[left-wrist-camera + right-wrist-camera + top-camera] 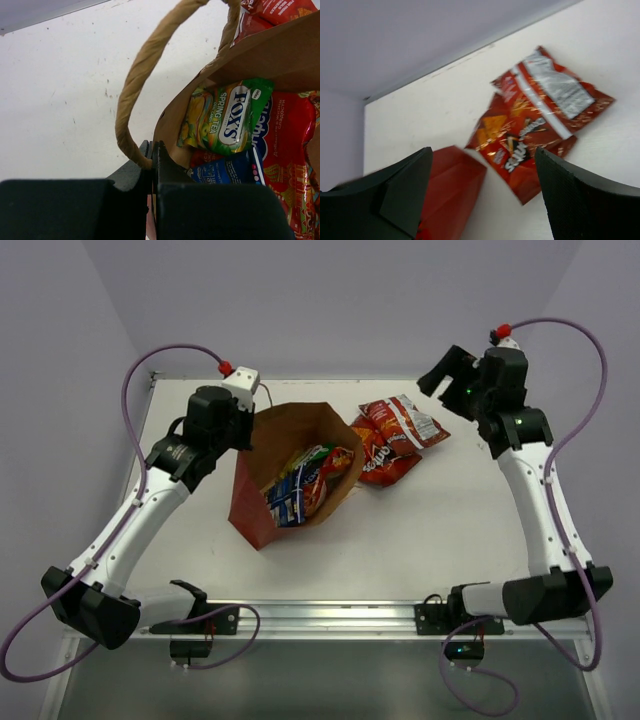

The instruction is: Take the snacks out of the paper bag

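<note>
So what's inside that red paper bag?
Inside the paper bag show a green-yellow snack, a blue-white snack and a red snack; anything beneath them is covered.

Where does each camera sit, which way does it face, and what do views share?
Top external: above and behind the bases, looking down at the table; left arm and right arm show.
Left wrist: on that wrist, looking into the bag at a green snack; left end effector, shut on the rim, shows.
Right wrist: on that wrist, looking down at chip bags; open right end effector shows.
Shared: all three see the bag.
</note>
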Controlling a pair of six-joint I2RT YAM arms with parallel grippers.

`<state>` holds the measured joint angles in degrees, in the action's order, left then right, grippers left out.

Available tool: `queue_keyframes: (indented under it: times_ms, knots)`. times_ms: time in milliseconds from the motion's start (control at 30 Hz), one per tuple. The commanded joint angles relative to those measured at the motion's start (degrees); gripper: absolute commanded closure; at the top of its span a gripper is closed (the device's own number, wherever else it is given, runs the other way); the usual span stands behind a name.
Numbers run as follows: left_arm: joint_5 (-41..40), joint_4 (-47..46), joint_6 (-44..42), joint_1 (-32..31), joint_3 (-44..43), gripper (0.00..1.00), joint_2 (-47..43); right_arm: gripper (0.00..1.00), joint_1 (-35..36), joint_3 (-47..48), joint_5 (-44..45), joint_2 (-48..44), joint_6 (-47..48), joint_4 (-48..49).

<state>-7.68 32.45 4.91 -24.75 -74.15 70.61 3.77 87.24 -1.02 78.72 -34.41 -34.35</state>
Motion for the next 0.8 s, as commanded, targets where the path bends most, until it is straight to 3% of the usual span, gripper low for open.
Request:
queue_keyframes:
  times_ms: [0, 233, 467, 767]
  knots:
    - [-0.6, -1.2, -0.8, 0.4, -4.0, 1.00, -1.6, 0.14, 10.5, 4.7, -2.1, -3.6, 3.6, -5.8]
    - [0.4, -1.2, -0.7, 0.4, -3.5, 1.00, -1.8, 0.15, 30.0, 7.3, -3.1, -2.3, -0.5, -5.6]
    - [0.8, -1.4, -0.6, 0.4, -3.4, 1.00, -1.9, 0.18, 45.0, 10.0, -1.4, 8.6, -4.1, -4.6]
    - [1.2, -1.4, -0.2, 0.4, -2.8, 1.00, -2.7, 0.27, 49.1, 12.2, 0.9, 19.4, -7.3, -6.6]
